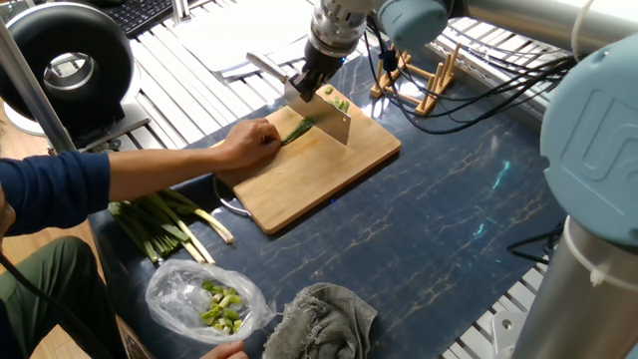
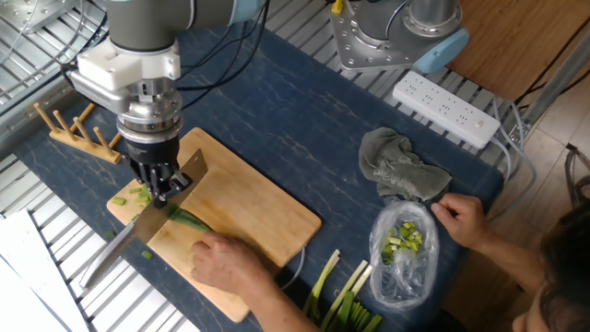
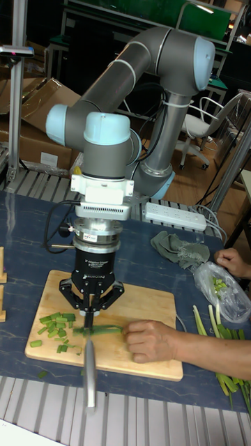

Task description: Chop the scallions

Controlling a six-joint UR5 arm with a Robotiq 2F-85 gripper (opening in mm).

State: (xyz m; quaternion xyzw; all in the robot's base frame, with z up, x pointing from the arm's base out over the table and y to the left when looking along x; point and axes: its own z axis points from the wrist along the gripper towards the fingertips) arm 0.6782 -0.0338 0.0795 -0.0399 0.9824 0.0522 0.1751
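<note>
A few slender green scallions [image 1: 298, 130] [image 2: 189, 219] [image 3: 104, 329] lie across the wooden cutting board [image 1: 319, 175] [image 2: 258, 207] [image 3: 150, 296]. A person's hand [image 1: 249, 142] [image 2: 221, 258] [image 3: 150, 340] pins them down. Short cut bits [image 1: 340, 101] [image 2: 138, 195] [image 3: 56, 327] sit at the board's end. My gripper [image 1: 311, 85] [image 2: 161, 189] [image 3: 88, 313] is shut on a knife [image 1: 334, 120] [image 2: 120, 247] [image 3: 89, 369]. The knife's blade stands over the stalks between the hand and the bits.
A thicker bundle of stalks [image 1: 164, 224] [image 2: 341, 295] lies beside the board. A second hand holds a clear bag [image 1: 204, 299] [image 2: 406, 249] of pale chunks near a grey cloth [image 1: 319, 319] [image 2: 401, 171]. A wooden rack [image 1: 424, 85] [image 2: 78, 129] and a power strip [image 2: 452, 106] stand nearby.
</note>
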